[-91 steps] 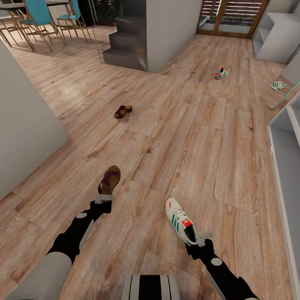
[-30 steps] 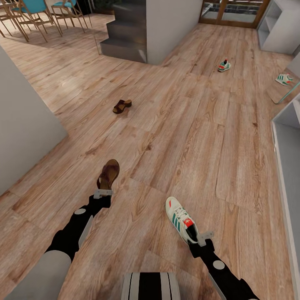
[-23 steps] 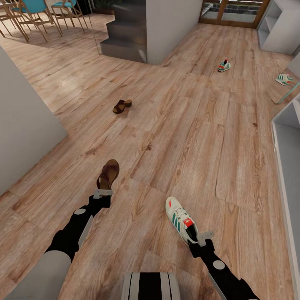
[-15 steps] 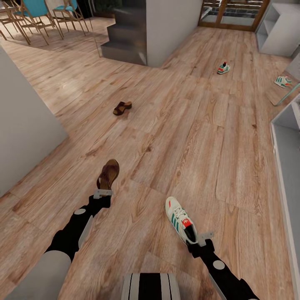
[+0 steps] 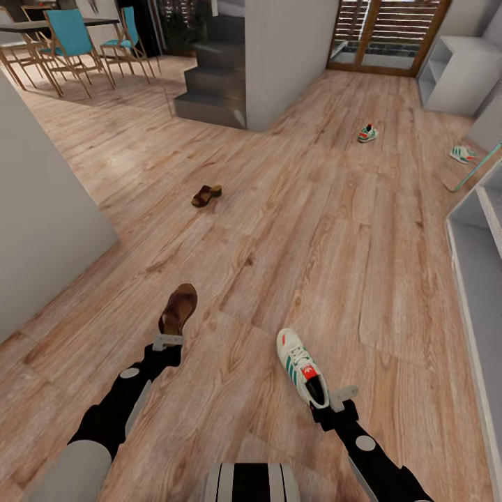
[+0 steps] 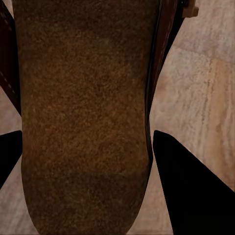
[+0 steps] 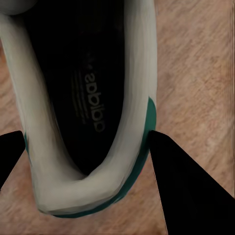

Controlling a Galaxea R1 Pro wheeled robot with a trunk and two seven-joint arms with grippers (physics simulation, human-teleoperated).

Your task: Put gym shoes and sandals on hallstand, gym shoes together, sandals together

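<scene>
I hold one sandal (image 5: 178, 308) clamped at its heel in my left gripper (image 5: 167, 341); one gym shoe (image 5: 302, 367) clamped at its heel in my right gripper (image 5: 335, 401); second sandal (image 5: 206, 196) and second gym shoe (image 5: 367, 133) lie well ahead on the corridor floor (image 5: 335, 230); nothing racked yet, I judge; all four placements remain.

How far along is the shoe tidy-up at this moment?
Nothing is on a rack yet. In hand: the left gripper holds one sandal and the right gripper holds one gym shoe. Left to do: the other sandal and the other gym shoe lie on the corridor floor farther ahead; all four must then be paired up on the hallstand.
</scene>
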